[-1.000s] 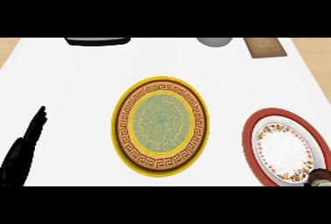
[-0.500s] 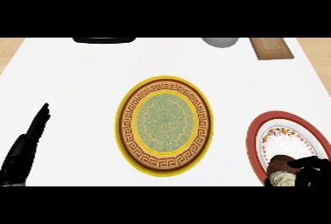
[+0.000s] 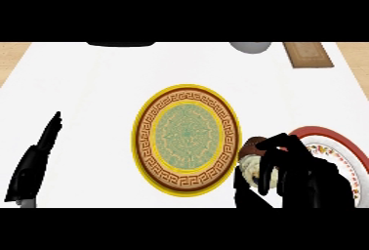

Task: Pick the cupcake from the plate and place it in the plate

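- Since a moment ago, the right hand (image 3: 288, 171) has moved left, off the red plate (image 3: 338, 146) and toward the yellow plate (image 3: 186, 138).
- Its fingers are curled round the cupcake (image 3: 254, 168), so it is holding the cake now.
- That cupcake is no longer on the red plate. It sits in the hand, just beside the yellow plate's right edge and between the two plates.
- I think the picking up is done, and the carry is about halfway.
- Next, the hand should go a bit more to the left, over the green middle of the yellow plate, then let go.
- Much of the cupcake is hidden by the black fingers, so I cannot tell if it is straight up or tipped.
- Over on the left of the table (image 3: 86, 83), the left hand (image 3: 32, 163) rests with straight fingers, as before.
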{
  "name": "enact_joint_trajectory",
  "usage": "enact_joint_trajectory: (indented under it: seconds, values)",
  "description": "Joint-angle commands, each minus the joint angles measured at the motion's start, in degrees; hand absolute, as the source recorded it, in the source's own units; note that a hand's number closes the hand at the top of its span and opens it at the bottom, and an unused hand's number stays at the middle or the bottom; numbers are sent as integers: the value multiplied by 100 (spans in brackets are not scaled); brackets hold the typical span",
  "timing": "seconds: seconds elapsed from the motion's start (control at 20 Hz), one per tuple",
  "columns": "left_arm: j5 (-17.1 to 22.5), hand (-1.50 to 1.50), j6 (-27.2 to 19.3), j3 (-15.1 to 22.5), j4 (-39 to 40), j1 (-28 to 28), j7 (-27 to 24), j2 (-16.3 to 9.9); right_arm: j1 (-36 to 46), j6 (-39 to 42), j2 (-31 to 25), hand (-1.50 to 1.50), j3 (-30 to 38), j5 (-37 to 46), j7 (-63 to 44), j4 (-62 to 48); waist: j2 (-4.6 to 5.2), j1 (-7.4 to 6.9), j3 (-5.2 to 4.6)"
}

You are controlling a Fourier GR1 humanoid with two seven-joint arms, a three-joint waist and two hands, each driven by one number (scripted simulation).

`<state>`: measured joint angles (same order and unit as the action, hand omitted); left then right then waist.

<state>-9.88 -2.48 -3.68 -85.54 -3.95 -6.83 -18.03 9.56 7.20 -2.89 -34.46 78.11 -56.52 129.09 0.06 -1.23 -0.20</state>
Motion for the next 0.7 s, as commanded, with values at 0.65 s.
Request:
enact_joint_trajectory:
  seconds: [0.65]
  values:
    - [49,0,206,-97,-81,-80,-155,1,2962,-1794,287,150,-124,-2146,-1504,-4402,19,-111,17]
